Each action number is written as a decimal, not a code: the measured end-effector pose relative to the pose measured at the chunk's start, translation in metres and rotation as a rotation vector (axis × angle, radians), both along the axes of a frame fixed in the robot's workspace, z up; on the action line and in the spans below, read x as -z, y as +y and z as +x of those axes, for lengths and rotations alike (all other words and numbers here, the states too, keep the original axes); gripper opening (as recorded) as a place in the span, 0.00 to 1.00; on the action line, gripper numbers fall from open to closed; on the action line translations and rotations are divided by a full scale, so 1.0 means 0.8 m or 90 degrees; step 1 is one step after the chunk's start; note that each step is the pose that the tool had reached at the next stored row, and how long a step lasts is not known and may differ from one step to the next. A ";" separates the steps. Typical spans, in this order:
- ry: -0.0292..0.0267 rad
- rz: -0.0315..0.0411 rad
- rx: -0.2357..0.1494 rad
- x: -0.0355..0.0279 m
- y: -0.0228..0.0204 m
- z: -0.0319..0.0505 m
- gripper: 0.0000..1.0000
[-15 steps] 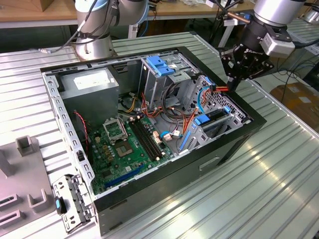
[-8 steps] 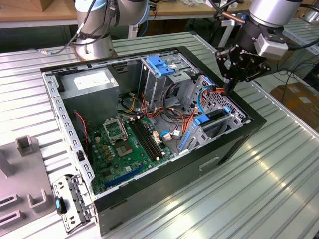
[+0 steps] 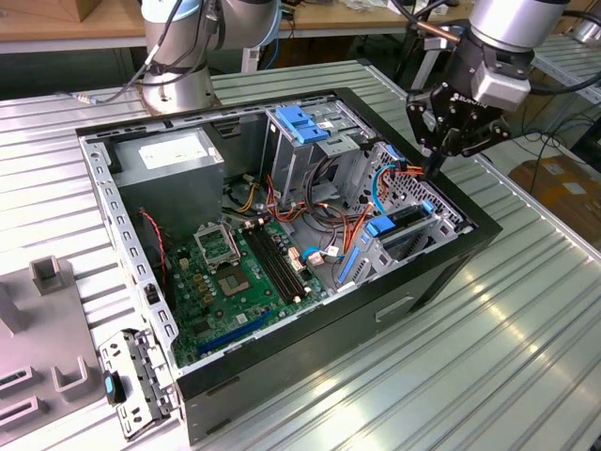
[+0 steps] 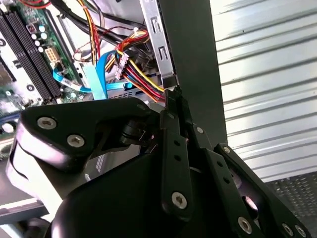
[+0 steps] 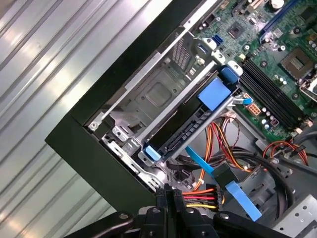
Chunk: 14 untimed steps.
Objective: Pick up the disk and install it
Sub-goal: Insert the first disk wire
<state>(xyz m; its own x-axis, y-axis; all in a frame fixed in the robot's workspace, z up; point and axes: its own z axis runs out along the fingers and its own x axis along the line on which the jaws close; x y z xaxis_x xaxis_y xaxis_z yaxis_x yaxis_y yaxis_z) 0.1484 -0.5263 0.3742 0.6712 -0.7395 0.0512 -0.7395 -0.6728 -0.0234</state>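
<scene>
The disk [image 5: 184, 130], a dark drive in a bright blue carrier, lies in the metal bay at the front corner of the open computer case [image 3: 441, 272]. In the exterior view the disk [image 3: 398, 222] sits low at the case's right end. My gripper [image 3: 435, 165] hangs just above that corner, over the cables beside the bay. Both wrist views show the fingers closed on wires: my gripper [image 5: 169, 194] is over the red and yellow wires, and my gripper [image 4: 173, 96] is next to the case wall. It is apart from the disk.
A light-blue latch [image 3: 300, 122] tops the taller drive cage at the back. The motherboard [image 3: 244, 272] and power supply [image 3: 169, 155] fill the case floor. Bundled cables [image 3: 329, 211] crowd the middle. A grey fixture [image 3: 56, 329] and a loose metal bracket [image 3: 136, 385] lie on the exterior view's left.
</scene>
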 end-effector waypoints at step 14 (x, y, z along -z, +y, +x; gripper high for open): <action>0.0000 -0.0001 0.153 0.0054 -0.0002 -0.010 0.16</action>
<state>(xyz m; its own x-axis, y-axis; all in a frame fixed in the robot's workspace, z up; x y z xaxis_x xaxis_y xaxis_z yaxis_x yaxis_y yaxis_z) 0.1402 -0.5264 0.3699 0.4755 -0.8782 0.0513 -0.8786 -0.4770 -0.0233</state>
